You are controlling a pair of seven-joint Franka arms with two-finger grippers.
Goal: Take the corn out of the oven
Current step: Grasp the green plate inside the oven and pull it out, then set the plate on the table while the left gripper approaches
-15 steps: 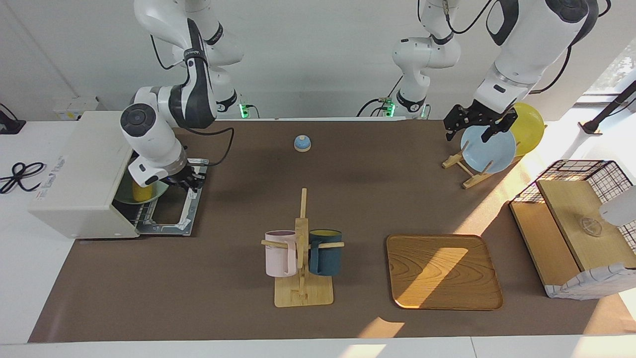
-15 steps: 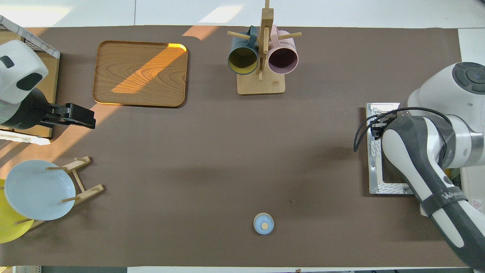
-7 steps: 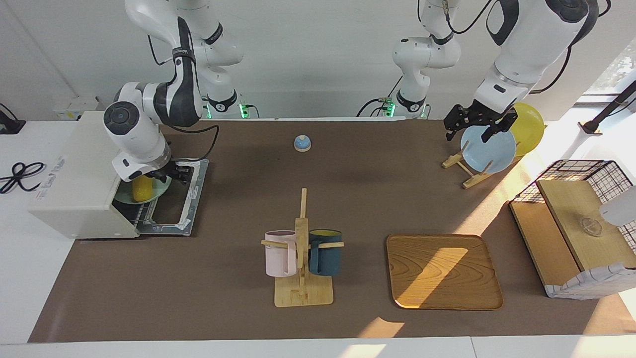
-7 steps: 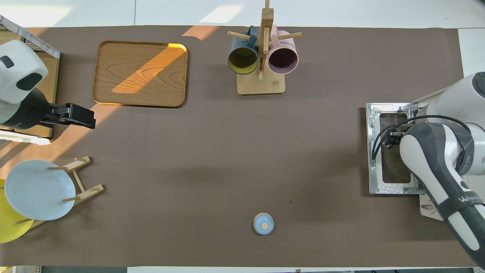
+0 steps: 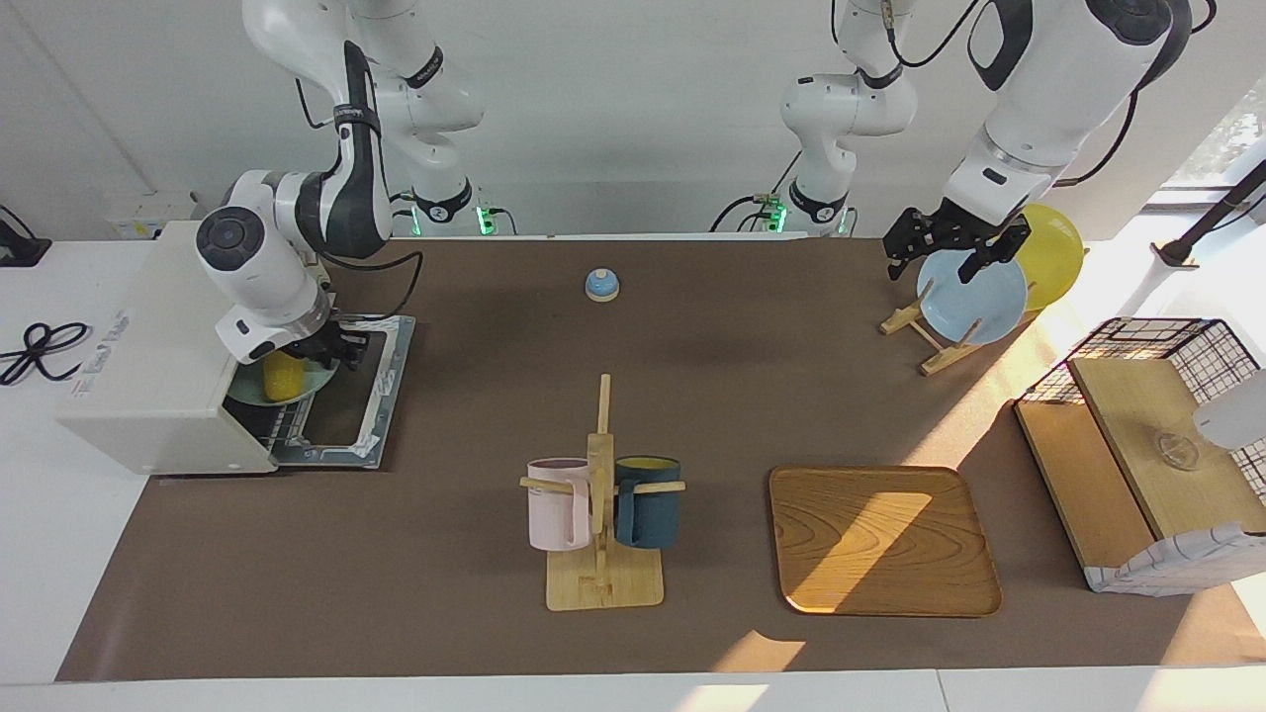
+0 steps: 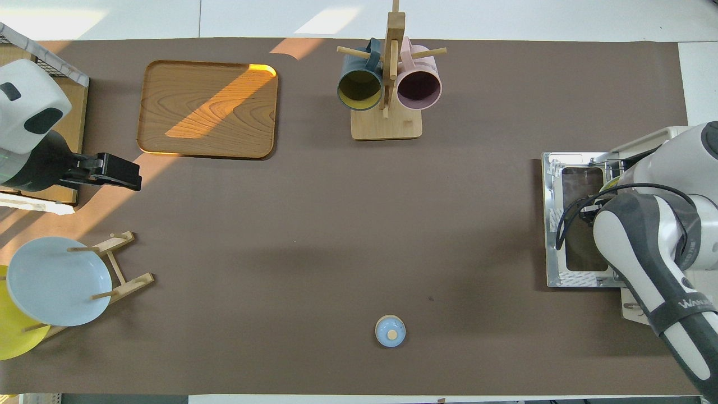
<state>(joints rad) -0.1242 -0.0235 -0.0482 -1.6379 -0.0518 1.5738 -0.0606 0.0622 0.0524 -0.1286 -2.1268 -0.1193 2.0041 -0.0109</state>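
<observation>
The corn (image 5: 281, 375) was seen lying on a pale green plate (image 5: 309, 384) at the mouth of the oven (image 5: 163, 351), whose door (image 5: 368, 405) was let down flat on the table toward the table's middle. Only the cob's yellow end was shown in the facing view; the rest was covered by the right arm's wrist. In the overhead view the corn was hidden almost wholly under that arm.

The right gripper (image 5: 331, 348) was held at the oven's opening, just over the plate and the corn. Whether its fingers were parted or closed on the cob could not be told, since they were masked by the wrist and by shadow.

A strip of writing was carried on the oven's top (image 5: 99, 348), but it could not be read. A brand mark was printed on the right arm's dark forearm band (image 6: 693, 303); only some of its letters could be made out.

The left gripper (image 5: 951, 247) was kept waiting high over the table, to the side of the blue plate (image 5: 974, 297) in the wooden rack (image 5: 925, 331), a yellow plate (image 5: 1056, 247) being partly hidden by it. Its fingers were seen spread apart, with nothing between them.
</observation>
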